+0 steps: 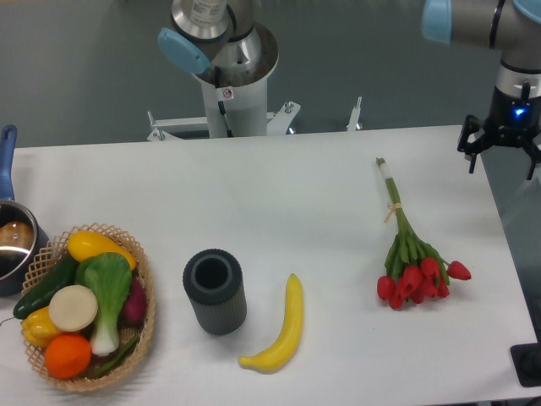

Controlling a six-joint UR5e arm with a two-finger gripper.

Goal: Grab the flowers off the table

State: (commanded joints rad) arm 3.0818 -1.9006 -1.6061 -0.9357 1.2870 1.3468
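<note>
The flowers (412, 254) lie flat on the white table (279, 186) at the right, red tulip heads toward the front, green stems running back and left, tied with a pale band. My gripper (502, 154) hangs over the table's far right edge, well behind and to the right of the flowers. Its fingers are spread apart and nothing is between them.
A dark grey ribbed cylinder cup (215, 291) stands at the centre front, with a yellow banana (283, 326) beside it. A wicker basket (144, 326) of fruit and vegetables sits at the front left. A pot (15, 245) with a blue handle is at the left edge.
</note>
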